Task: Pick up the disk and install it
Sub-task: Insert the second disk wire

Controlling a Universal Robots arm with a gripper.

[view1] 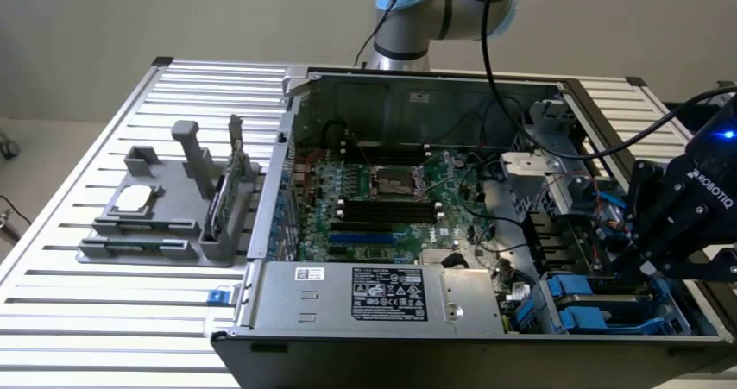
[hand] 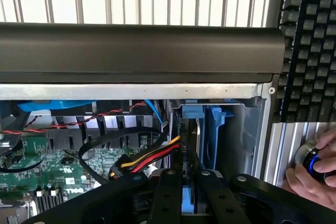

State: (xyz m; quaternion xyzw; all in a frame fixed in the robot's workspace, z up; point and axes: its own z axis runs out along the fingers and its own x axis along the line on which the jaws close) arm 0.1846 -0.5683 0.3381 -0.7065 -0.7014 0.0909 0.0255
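The gripper [hand: 182, 182] is reaching into the case's drive bay, jaws narrowed on the disk [hand: 188, 145] – standing on edge in its blue carrier. Judging by how near the red-yellow cable [hand: 155, 157] is lying, it risks snagging – or the drive jamming crooked.

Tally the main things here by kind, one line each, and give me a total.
Open computer case: 1
Power supply box: 1
Grey parts stand: 1
Gripper: 1
Person's hand: 1
Total: 5
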